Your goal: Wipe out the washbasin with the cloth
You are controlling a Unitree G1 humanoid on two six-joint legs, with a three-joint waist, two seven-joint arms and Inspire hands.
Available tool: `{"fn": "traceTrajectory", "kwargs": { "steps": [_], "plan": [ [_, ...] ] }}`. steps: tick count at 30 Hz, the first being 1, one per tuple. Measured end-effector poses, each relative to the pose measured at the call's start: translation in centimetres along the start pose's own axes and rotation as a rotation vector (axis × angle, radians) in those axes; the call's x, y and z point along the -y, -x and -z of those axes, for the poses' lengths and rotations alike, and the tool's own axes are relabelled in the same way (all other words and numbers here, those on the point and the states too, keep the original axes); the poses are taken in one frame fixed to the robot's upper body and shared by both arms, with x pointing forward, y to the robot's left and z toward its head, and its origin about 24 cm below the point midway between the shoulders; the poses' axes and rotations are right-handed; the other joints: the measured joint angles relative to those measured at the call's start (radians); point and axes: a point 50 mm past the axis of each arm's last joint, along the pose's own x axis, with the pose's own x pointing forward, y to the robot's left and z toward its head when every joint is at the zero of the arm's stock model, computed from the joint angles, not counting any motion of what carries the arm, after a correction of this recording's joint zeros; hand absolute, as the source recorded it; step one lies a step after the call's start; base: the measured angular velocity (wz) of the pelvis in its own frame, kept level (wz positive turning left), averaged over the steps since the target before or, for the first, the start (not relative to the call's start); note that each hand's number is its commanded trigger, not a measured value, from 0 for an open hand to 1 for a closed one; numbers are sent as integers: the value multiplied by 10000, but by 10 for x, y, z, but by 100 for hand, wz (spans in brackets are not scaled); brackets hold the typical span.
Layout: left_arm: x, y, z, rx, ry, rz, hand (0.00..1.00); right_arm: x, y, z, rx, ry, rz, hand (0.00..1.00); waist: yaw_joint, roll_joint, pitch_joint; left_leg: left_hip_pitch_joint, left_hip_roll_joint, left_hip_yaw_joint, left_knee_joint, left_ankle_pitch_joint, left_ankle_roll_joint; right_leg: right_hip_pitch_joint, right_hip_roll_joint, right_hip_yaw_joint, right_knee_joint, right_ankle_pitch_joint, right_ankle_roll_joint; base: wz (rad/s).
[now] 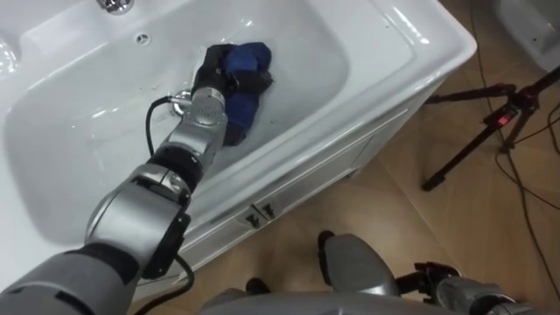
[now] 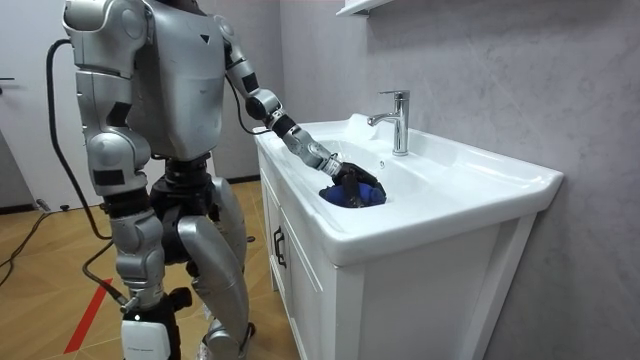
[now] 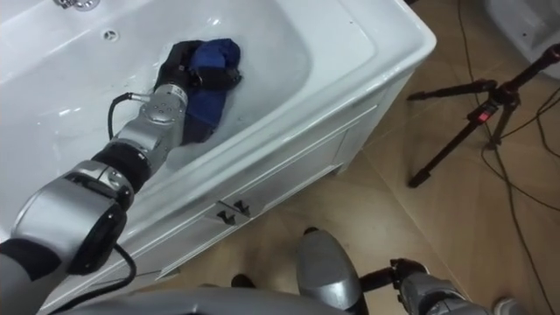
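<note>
Robot: is standing upright on the wooden floor [image 1: 411,210] close to the cabinet [image 2: 300,270], on its room-view left side, and is stretching its left arm out and down over the rim.
Left hand [image 1: 216,68]: is reaching into the basin [image 1: 398,44]; its dark fingers [image 1: 254,80] are curling round the cloth [image 1: 247,59] and pressing it down.
Cloth: blue and bunched up, it is lying on the basin's floor near the middle of the bowl, under and ahead of the left hand. In the room view it is showing just over the near rim.
Drain [image 1: 179,96]: a small chrome fitting is sitting just beside the left wrist and near the cloth.
Basin: white and rectangular, it is sitting on top of the white cabinet.
Tap [image 2: 397,120]: chrome and upright, it is standing on the far rim, well apart from the cloth.
Cabinet handles [image 1: 261,213]: two small dark ones are sitting side by side on the front, below the left arm.
Right hand [image 1: 459,297]: is hanging low by the robot's side at the lower right of the eye views; whether it is open or closed cannot be told.
Tripod [image 1: 486,122]: black, it is standing on the floor to the right of the cabinet.
</note>
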Motion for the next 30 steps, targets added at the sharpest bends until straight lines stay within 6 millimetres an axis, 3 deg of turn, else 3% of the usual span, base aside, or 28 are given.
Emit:
{"fn": "traceTrajectory", "kwargs": {
  "steps": [10,30],
  "plan": [
    [19,4,-7,315,153,732,100,2,0,-5,469,164,-97,0,-60,128,25,3,-4,-2,-7,-6,13,166,-114,-283,-70,-11,22,8],
    [32,6,-21,938,335,1829,100,6,1,-7,673,391,-95,0,20,281,108,1,-26,-7,-6,-58,102,260,-147,-333,-117,-48,80,0]
  ]
}}
